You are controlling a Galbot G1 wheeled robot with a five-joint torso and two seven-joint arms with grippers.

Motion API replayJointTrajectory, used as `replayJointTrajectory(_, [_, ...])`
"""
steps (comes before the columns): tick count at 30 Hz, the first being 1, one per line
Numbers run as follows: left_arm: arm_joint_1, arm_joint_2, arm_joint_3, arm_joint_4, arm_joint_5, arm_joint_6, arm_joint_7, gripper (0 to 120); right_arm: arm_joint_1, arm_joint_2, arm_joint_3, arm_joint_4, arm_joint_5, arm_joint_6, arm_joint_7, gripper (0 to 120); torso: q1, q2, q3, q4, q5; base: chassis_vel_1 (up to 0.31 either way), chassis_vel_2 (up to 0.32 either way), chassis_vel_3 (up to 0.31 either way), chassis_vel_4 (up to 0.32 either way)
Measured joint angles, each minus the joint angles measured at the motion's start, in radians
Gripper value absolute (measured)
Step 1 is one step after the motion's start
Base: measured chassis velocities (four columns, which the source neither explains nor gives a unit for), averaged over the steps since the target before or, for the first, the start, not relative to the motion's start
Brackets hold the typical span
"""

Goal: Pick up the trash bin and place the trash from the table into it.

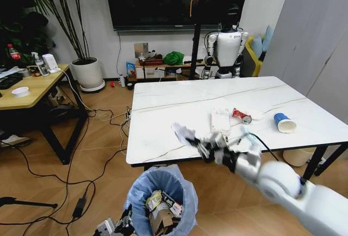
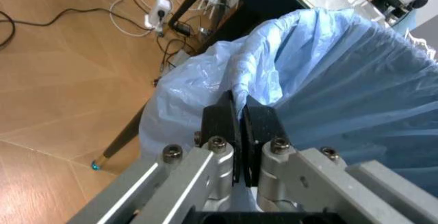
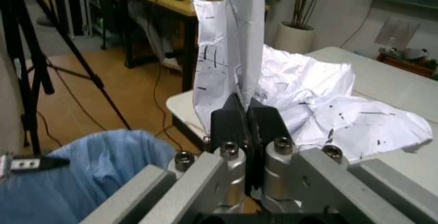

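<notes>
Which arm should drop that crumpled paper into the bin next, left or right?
Right. The right gripper is shut on the crumpled white paper at the table edge, just above the trash bin. The left gripper is clamped on the bin's blue bag rim, holding it.

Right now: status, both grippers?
Left gripper shut on trash bin rim. Right gripper shut on crumpled white paper at table edge. Path clear.

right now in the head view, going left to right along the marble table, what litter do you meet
crumpled white paper in the right gripper at the near edge → clear plastic pack → crushed red can → blue-and-white paper cup
</notes>
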Motion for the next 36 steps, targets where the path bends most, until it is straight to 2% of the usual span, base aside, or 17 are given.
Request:
replayJointTrajectory(1, [0.000, 0.000, 0.000, 0.000, 0.000, 0.000, 0.000, 0, 0.000, 0.000, 0.000, 0.000, 0.000, 0.000, 0.000, 0, 0.000, 0.000, 0.000, 0.0000, 0.0000, 0.000, 0.000, 0.000, 0.000])
replayJointTrajectory(5, [-0.016, -0.004, 0.008, 0.015, -0.003, -0.002, 0.012, 0, -0.157, 0.005, 0.068, 0.019, -0.140, 0.035, -0.061, 0, 0.000, 0.000, 0.000, -0.0001, 0.0001, 0.000, 0.000, 0.000, 0.000])
replayJointTrajectory(12, [-0.024, -0.008, 0.011, 0.034, -0.003, -0.005, 0.024, 0, -0.272, 0.053, 0.059, 0.037, -0.271, 0.062, -0.124, 0, 0.000, 0.000, 0.000, -0.0002, -0.0002, 0.000, 0.000, 0.000, 0.000])
replayJointTrajectory(21, [-0.023, -0.023, 0.011, 0.041, 0.007, -0.006, 0.030, 0, -0.246, 0.079, -0.041, 0.062, -0.314, 0.060, -0.130, 0, 0.000, 0.000, 0.000, 0.0001, -0.0002, 0.000, 0.000, 0.000, 0.000])
replayJointTrajectory(27, [-0.024, -0.038, 0.009, 0.042, 0.013, -0.007, 0.033, 0, -0.174, 0.121, -0.177, 0.050, -0.342, 0.056, -0.127, 0, 0.000, 0.000, 0.000, 0.0000, -0.0001, 0.000, 0.000, 0.000, 0.000])
replayJointTrajectory(36, [-0.009, -0.041, 0.010, 0.041, 0.020, -0.007, 0.034, 0, -0.107, 0.149, -0.215, -0.018, -0.325, 0.063, -0.126, 0, 0.000, 0.000, 0.000, 0.0000, -0.0001, 0.000, 0.000, 0.000, 0.000])
